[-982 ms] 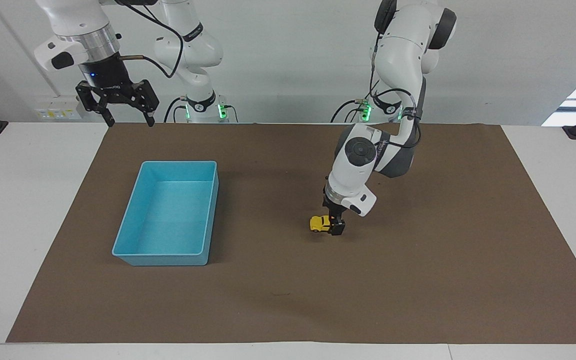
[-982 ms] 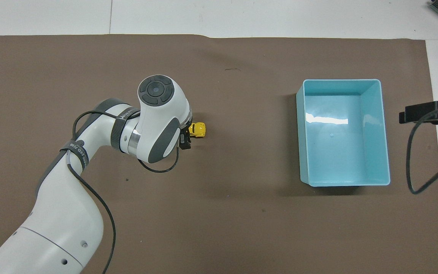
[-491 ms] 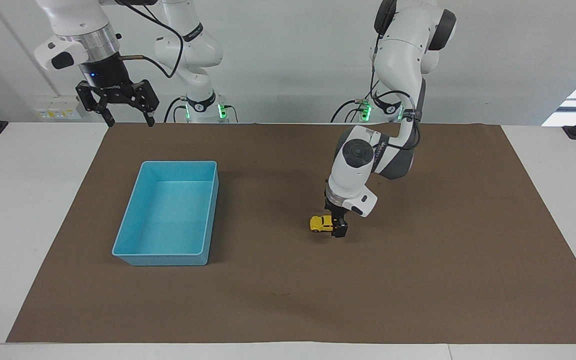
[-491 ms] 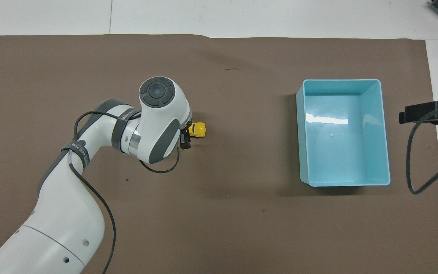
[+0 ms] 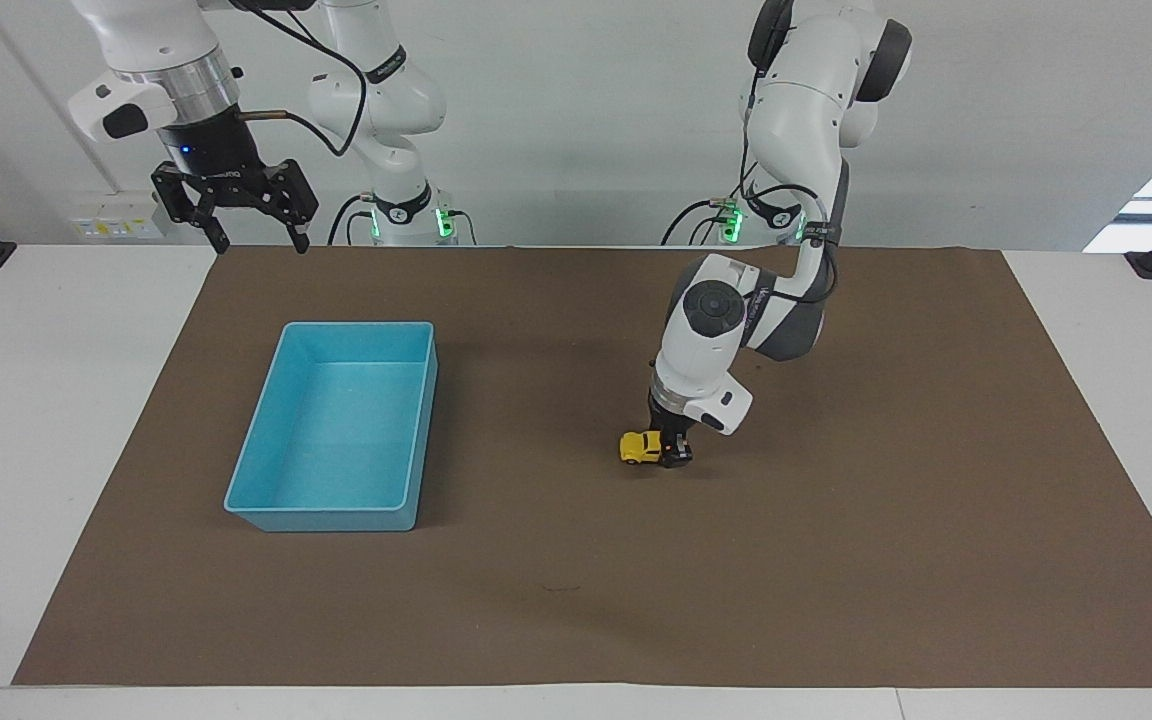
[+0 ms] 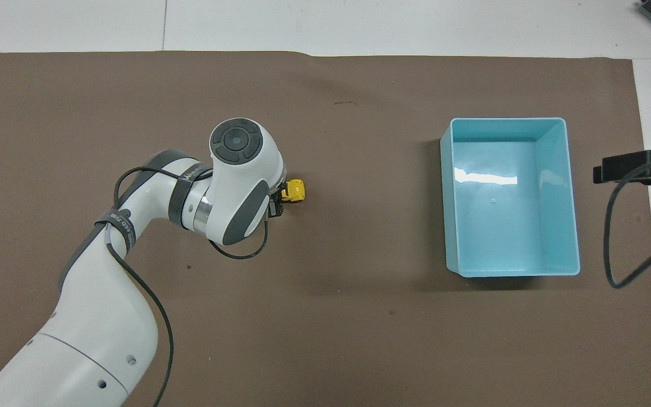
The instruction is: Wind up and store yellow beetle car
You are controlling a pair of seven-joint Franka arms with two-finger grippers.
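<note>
Mid-mat, left pincer (image 5: 674, 456) closing on yellow beetle car (image 5: 640, 447).

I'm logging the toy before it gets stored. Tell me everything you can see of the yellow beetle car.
The yellow beetle car is a tiny, glossy, bright yellow toy, plastic by its look, with a rounded body, dark windows and small black wheels. It stands upright on the brown mat, well apart from the light-blue tray, which lies toward the right arm's end. The left gripper is closing on the end of the car away from the tray.
</note>
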